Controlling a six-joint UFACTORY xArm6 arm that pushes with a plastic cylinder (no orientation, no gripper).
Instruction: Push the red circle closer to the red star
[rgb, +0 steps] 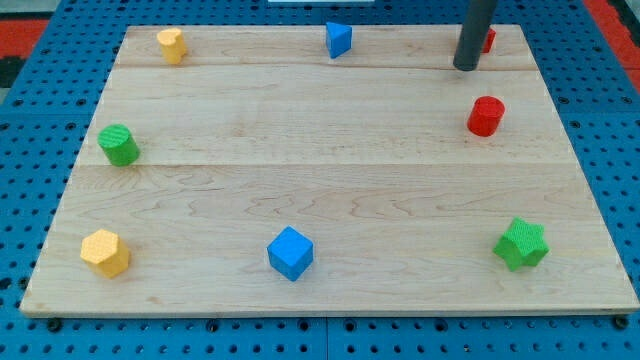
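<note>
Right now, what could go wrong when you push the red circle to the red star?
My tip stands right beside the red star, which hides mostly behind my rod, so I might bump it away by mistake. The red circle sits below my tip and near the board's right edge; a crooked push could slide it off instead of up towards the star.

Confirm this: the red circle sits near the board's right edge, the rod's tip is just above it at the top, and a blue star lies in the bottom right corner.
One detail is wrong: the star in the bottom right corner is green, not blue, as the camera view shows. The rest holds: the red circle sits near the right edge of the board, and my tip is just above it at the top.
</note>
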